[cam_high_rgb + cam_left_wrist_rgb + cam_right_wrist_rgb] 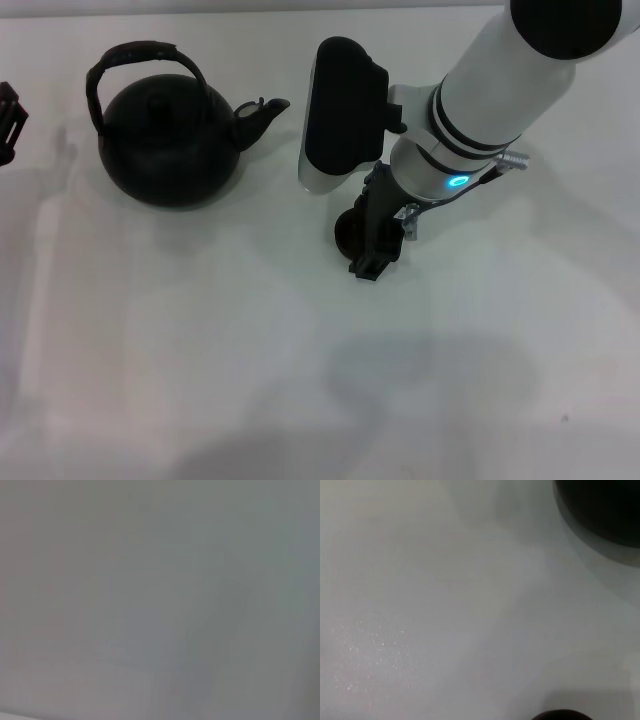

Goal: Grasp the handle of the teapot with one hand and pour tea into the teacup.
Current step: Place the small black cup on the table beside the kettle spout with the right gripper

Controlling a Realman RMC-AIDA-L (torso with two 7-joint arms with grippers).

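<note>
The black teapot point(170, 135) stands on the white table at the back left, its spout point(262, 112) pointing right. Its arched handle point(140, 58) rises over the knobbed lid, and nothing holds it. My right gripper point(372, 250) is lowered at the table's middle, right against the small dark teacup point(346, 232), which it half hides. In the right wrist view the teapot's dark body point(602, 507) fills one corner and a dark rim, likely the teacup point(562, 715), shows at the opposite edge. My left gripper point(8, 120) is parked at the far left edge, apart from the pot.
The white table point(200, 350) stretches bare in front of the teapot and cup. My right arm's white forearm point(500, 90) reaches in from the back right, over the area right of the spout. The left wrist view shows only plain pale surface point(160, 600).
</note>
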